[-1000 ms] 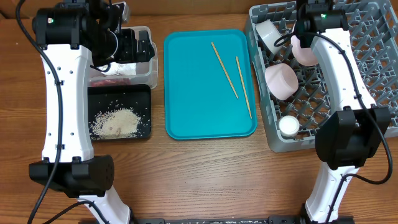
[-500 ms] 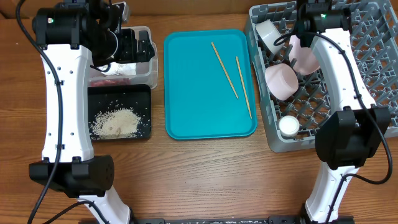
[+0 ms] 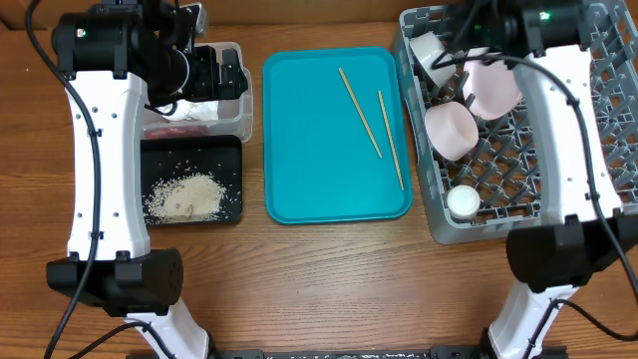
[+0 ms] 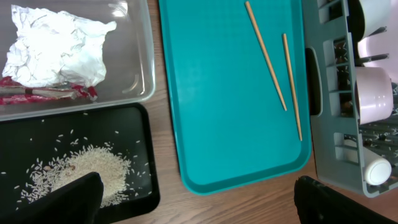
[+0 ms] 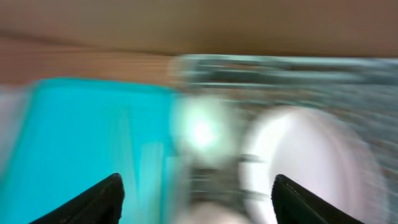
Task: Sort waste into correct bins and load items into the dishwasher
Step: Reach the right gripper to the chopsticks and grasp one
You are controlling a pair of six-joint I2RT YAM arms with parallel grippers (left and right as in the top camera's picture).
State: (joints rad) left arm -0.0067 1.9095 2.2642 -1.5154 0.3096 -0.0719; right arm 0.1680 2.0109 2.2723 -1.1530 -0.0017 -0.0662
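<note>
Two wooden chopsticks (image 3: 359, 98) (image 4: 265, 56) lie on the teal tray (image 3: 319, 170). The grey dishwasher rack (image 3: 431, 214) holds a leaning pale pink plate (image 3: 493, 85), a bowl (image 3: 451, 130), another bowl (image 3: 429, 50) and a small cup (image 3: 462, 202). My right gripper (image 5: 196, 199) hangs open above the rack's far left corner with nothing between its fingers; its view is blurred. My left gripper (image 4: 199, 202) hovers open and empty over the clear bin (image 3: 239, 120). That bin holds the crumpled napkin (image 4: 56, 46) and a red scrap (image 4: 43, 93). Rice (image 4: 81, 174) lies in the black bin (image 3: 229, 160).
Both white arm bases stand at the table's near edge, left (image 3: 110, 279) and right (image 3: 558, 249). Bare wooden table (image 3: 339, 289) runs along the front. The teal tray sits between the bins and the rack.
My right gripper has opened and let go of the plate, which now leans in the rack. The right gripper has swung to the left. The left arm has not moved.
</note>
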